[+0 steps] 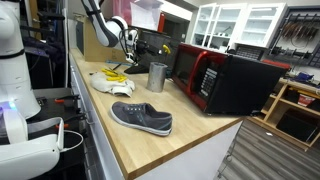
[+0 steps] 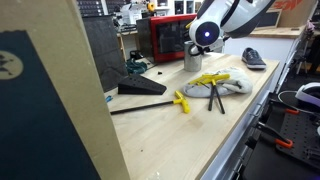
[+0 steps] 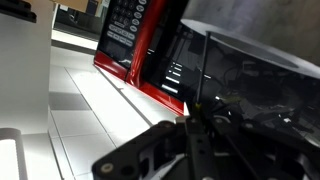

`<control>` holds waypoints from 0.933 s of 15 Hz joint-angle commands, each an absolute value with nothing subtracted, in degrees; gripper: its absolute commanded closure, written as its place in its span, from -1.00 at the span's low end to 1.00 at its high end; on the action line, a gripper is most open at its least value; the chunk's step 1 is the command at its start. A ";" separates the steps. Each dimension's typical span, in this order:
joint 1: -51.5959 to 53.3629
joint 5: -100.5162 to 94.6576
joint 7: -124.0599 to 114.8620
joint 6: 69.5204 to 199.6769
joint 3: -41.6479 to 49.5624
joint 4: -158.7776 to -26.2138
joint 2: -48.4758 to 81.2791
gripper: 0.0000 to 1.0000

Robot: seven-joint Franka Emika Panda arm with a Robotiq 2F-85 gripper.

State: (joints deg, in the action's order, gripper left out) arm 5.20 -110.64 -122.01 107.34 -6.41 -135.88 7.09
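Your black gripper's (image 1: 128, 44) fingers are pressed together, seemingly pinching a yellow-handled hex key (image 3: 203, 70): likely light, stiff, slippery, best held mid-shaft. A shiny cylindrical metal cup (image 1: 157, 77) stands near.

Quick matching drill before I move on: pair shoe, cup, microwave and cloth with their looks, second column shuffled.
Things:
1 shoe
2 cup
3 microwave
4 cloth

Looks:
A red and black
B shiny metal
C grey
D white, crumpled

Pairs: 1-C, 2-B, 3-A, 4-D
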 commanded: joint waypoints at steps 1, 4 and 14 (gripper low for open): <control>5.10 -109.32 -123.44 107.88 -6.84 -132.31 9.46 0.97; 5.24 -108.85 -123.71 107.66 -7.28 -131.10 10.85 0.97; 5.42 -109.15 -125.20 107.30 -8.22 -134.98 10.87 0.97</control>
